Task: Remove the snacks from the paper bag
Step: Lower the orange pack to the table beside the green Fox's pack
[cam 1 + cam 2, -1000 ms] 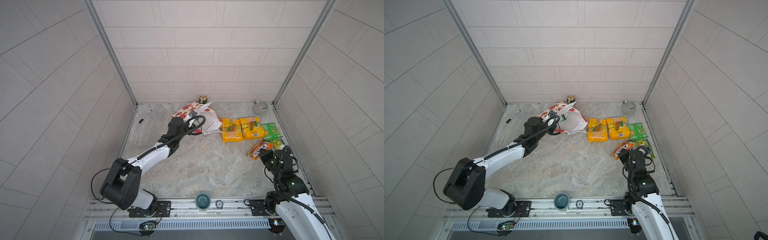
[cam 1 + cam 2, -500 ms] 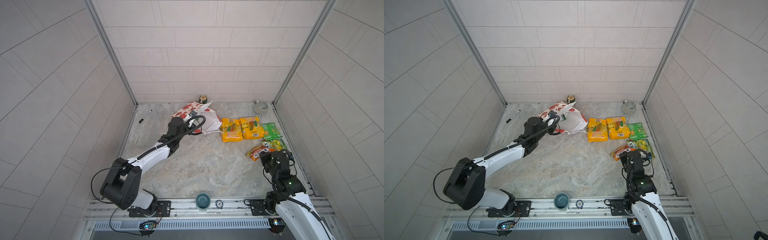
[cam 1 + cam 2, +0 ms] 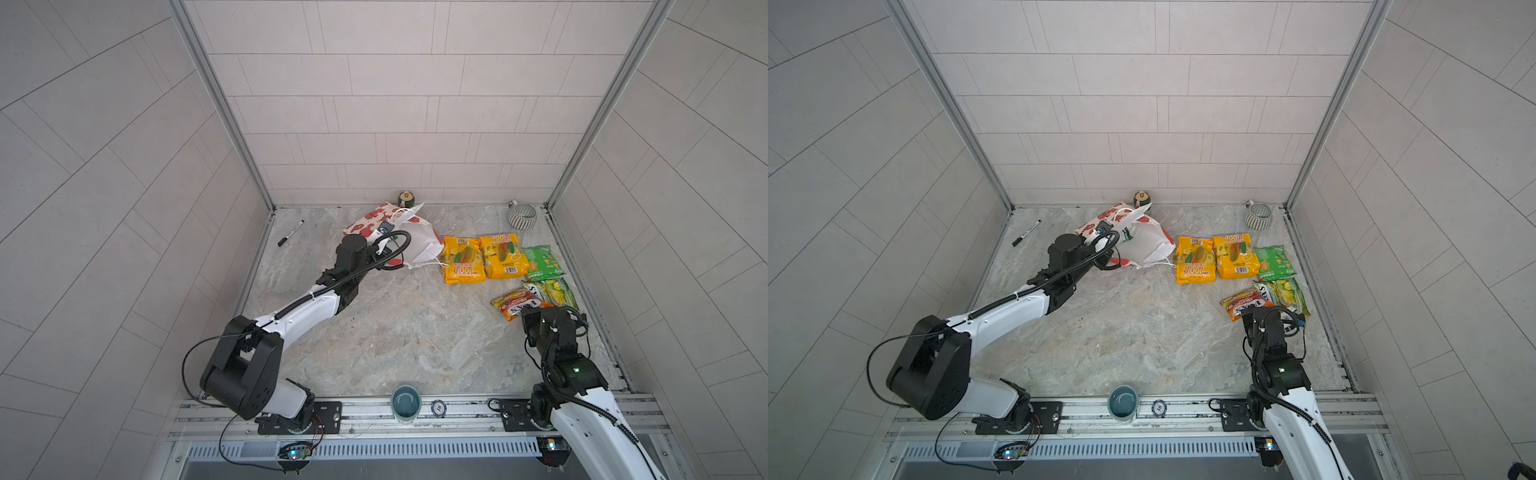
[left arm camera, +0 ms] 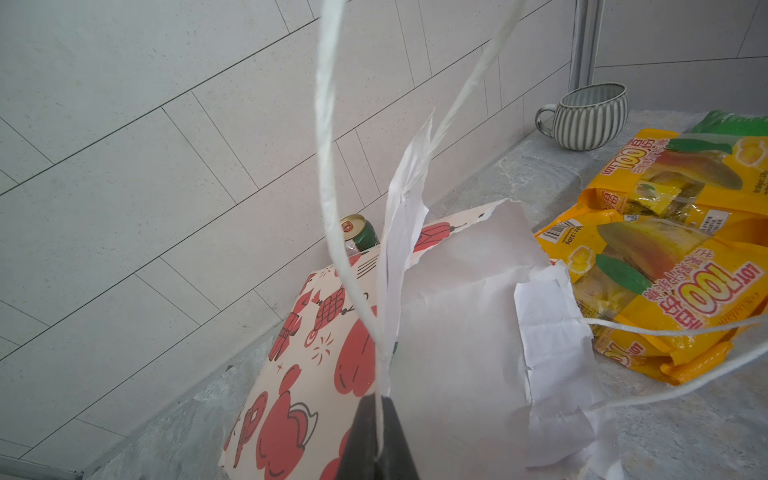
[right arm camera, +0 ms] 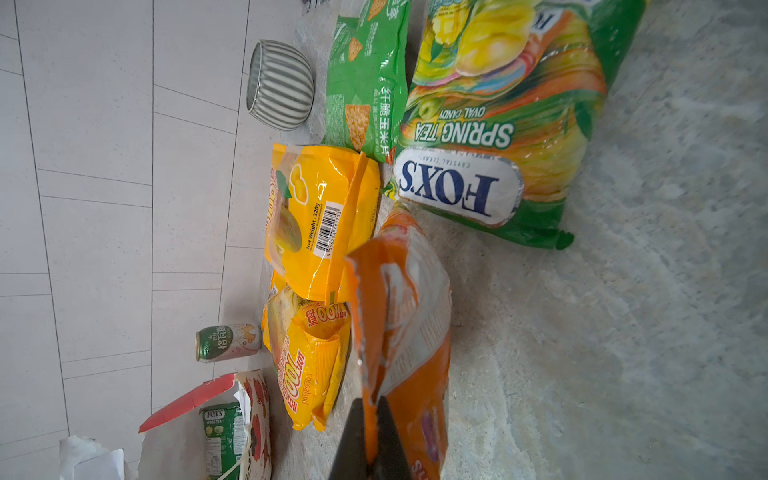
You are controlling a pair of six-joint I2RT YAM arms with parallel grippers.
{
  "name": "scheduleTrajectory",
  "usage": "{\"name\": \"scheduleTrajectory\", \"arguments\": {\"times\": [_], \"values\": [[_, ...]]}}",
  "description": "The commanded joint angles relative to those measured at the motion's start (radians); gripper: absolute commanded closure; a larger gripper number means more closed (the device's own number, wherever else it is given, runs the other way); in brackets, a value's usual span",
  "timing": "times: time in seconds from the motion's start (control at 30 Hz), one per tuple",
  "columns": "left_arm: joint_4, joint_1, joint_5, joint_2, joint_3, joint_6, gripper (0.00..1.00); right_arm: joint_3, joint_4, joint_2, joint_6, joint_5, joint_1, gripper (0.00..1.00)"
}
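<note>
Yellow-green packet (image 5: 498, 124) reads "FOX'S SPRING TEA"; red-orange packet (image 5: 409, 324) seemingly FOX'S too.

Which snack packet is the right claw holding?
The red-orange FOX'S packet, pinched by its edge in the right claw. The two yellow packets, the green chip packet and the yellow-green Spring Tea packet lie free.

Glossy plastic snacks (image 5: 494, 124); torn matt paper bag (image 4: 457, 316).

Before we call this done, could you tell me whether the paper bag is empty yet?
Not empty. In the right wrist view a green packet sits inside the open mouth of the paper bag.
</note>
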Motion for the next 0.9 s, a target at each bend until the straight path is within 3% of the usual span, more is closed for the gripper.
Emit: {"name": "scheduleTrajectory", "arguments": {"times": [0.0,0.23,0.5,0.67,0.87], "values": [[0.032,0.008,0.002,-0.012,-0.015,-0.010,1.00,-0.012,0.048,0.007,0.070,0.036,-0.001,1.00],[0.039,0.008,0.002,-0.008,-0.017,-0.009,1.00,-0.035,0.056,-0.028,0.109,0.123,0.019,0.99],[0.049,0.008,0.009,-0.003,-0.019,-0.014,1.00,-0.064,0.123,0.019,0.128,0.145,0.058,0.95],[0.049,0.008,0.009,-0.007,-0.020,-0.014,1.00,-0.064,0.132,0.030,0.128,0.185,0.095,0.88],[0.051,0.008,0.007,-0.007,-0.021,-0.013,1.00,-0.067,0.142,0.030,0.124,0.197,0.100,0.70]]}}
